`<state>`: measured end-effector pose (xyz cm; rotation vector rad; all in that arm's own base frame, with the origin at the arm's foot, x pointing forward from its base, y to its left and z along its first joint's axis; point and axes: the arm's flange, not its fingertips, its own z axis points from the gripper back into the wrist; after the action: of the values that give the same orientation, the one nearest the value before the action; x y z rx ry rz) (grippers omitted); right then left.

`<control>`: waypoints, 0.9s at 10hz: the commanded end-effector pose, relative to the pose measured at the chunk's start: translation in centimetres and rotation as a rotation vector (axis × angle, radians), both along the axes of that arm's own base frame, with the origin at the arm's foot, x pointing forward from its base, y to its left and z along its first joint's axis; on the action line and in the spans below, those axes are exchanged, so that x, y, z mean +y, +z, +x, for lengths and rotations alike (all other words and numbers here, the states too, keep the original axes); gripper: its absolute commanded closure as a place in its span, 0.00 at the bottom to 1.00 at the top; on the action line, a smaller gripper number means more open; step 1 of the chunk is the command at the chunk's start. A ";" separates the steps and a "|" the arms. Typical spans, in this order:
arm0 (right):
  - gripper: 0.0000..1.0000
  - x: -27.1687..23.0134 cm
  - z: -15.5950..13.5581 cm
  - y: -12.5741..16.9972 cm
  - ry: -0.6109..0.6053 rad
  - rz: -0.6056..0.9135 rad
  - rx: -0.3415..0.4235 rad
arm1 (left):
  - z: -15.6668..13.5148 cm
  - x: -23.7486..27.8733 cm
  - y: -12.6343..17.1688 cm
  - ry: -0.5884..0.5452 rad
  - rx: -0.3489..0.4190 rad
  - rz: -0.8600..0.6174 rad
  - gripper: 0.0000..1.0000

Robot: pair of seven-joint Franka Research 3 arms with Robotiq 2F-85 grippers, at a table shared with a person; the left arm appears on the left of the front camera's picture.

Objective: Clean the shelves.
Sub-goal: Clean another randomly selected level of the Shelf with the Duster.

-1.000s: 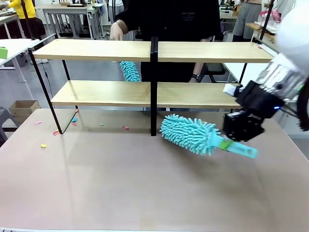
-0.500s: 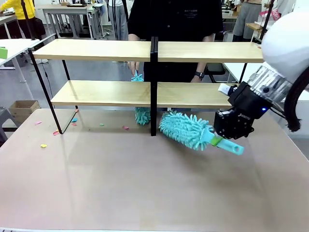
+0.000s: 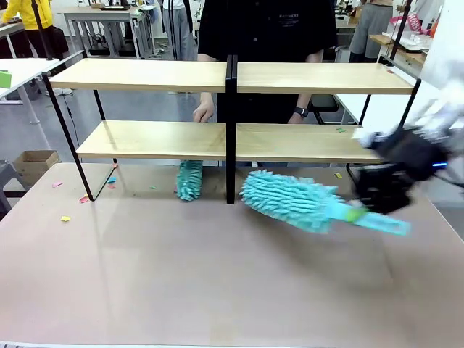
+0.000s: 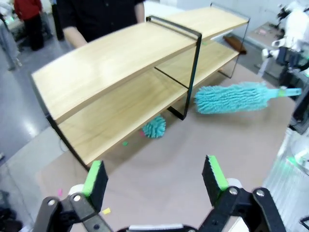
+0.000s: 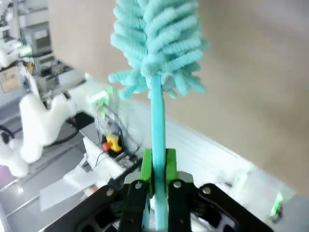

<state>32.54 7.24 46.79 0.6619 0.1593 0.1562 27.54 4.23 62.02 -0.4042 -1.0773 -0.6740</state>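
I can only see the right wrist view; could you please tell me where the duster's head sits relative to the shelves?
Observer: The duster, clamped in the right gripper, hangs over the table in front of the shelves, before the lower right board, tip near the central post.
Operator: Is anything else nearby?
Observer: A second teal duster pokes out under the lower left board.
Operator: And the other arm?
Observer: The left gripper is open, above the table, facing the shelves.
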 end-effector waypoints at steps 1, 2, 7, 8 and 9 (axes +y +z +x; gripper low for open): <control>0.88 -8.2 -4.2 3.5 -0.082 0.022 -0.002 | 0.0 -0.1 -0.1 0.009 0.005 0.006 0.00; 0.88 -10.6 -6.2 3.6 -0.034 0.054 0.067 | 0.0 -0.1 -0.1 0.009 0.005 0.006 0.00; 0.88 -13.0 -7.9 2.8 0.035 0.065 0.138 | 0.0 -0.1 -0.1 0.009 0.005 0.006 0.00; 0.88 -13.1 -7.7 2.9 0.012 0.086 0.113 | 0.0 -0.1 -0.1 0.009 0.005 0.006 0.00; 0.88 -13.1 -7.8 2.8 0.034 0.084 0.117 | 0.0 -0.1 -0.1 0.009 0.005 0.006 0.00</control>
<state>24.35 -5.56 49.22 0.7355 0.3095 0.1306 27.54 4.22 62.02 -0.4039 -1.0772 -0.6741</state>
